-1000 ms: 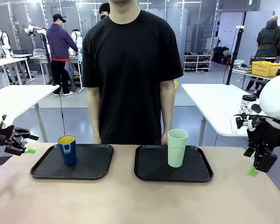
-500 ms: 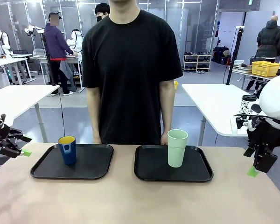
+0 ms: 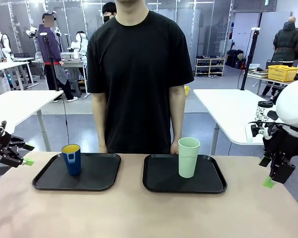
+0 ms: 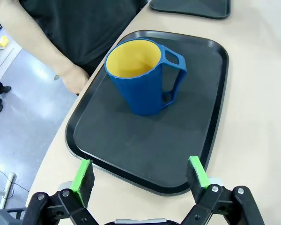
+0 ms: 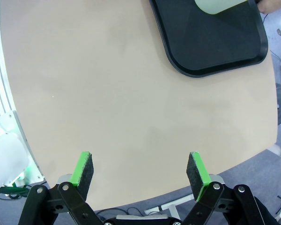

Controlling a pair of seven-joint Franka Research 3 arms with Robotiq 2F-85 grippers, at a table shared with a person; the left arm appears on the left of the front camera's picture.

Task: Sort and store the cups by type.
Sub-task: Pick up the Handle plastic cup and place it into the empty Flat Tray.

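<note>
A dark blue mug [image 3: 71, 158] with a handle and yellow inside stands upright on the left black tray [image 3: 97, 179]; the left wrist view shows this mug [image 4: 143, 77] on that tray [image 4: 131, 150]. A tall pale mint-green tumbler [image 3: 188, 157] stands on the right black tray [image 3: 161, 181], and its base [image 5: 220, 5] shows at the top of the right wrist view. My left gripper [image 3: 26, 154] hangs open off the table's left edge, empty [image 4: 139, 174]. My right gripper [image 3: 267, 173] hangs open above the table's right end, empty [image 5: 139, 169].
A person in a black shirt [image 3: 139, 74] stands at the far side, hands hanging just behind the trays. A white paper cup with a dark lid [image 3: 263, 111] sits on another table at the right. Bare tan tabletop [image 3: 139, 213] lies in front of the trays.
My left gripper has drawn back slightly to the left, away from the left tray. The right arm, both cups and the person have not moved.
</note>
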